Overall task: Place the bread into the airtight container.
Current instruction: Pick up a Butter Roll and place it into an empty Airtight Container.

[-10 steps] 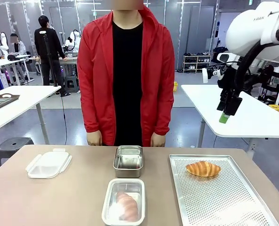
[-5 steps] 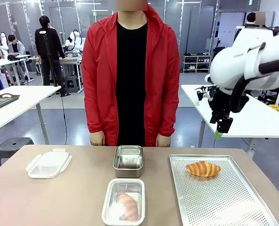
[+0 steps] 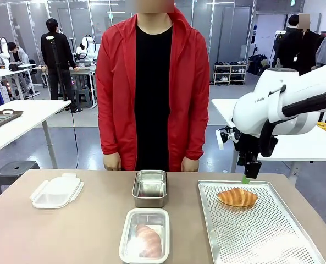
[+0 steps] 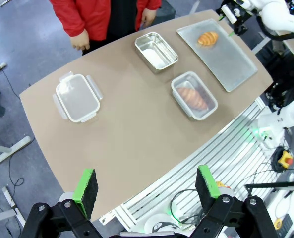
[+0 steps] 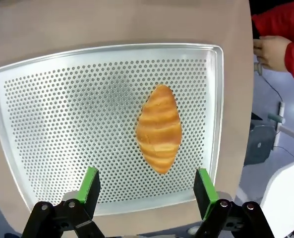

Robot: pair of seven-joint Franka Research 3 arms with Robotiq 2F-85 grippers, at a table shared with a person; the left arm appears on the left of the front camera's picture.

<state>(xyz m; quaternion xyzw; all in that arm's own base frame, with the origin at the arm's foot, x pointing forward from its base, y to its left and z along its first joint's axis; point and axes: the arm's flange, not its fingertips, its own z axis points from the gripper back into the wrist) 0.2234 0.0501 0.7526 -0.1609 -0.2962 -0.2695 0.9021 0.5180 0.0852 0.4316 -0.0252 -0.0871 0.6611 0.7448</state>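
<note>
A golden croissant (image 3: 237,197) lies on the far part of a perforated metal tray (image 3: 261,231) at the table's right. My right gripper (image 3: 246,177) hangs open just above its far end; in the right wrist view the croissant (image 5: 159,129) sits between and beyond the spread fingers of that gripper (image 5: 147,186). A clear airtight container (image 3: 125,242) at the near centre holds another bread (image 3: 148,240). Its lid (image 3: 56,191) lies at the left. My left gripper (image 4: 146,186) is open, high above the table, with the container (image 4: 175,90) far below.
An empty steel container (image 3: 150,188) stands behind the clear one, near the person in a red jacket, whose hands (image 3: 110,161) hang at the far table edge. The tray (image 5: 62,124) is bare around the croissant. Bare tabletop (image 3: 53,236) lies at the left front.
My right arm has swung down and to the left, bringing its open gripper from high up at the right to just above the croissant on the tray.
</note>
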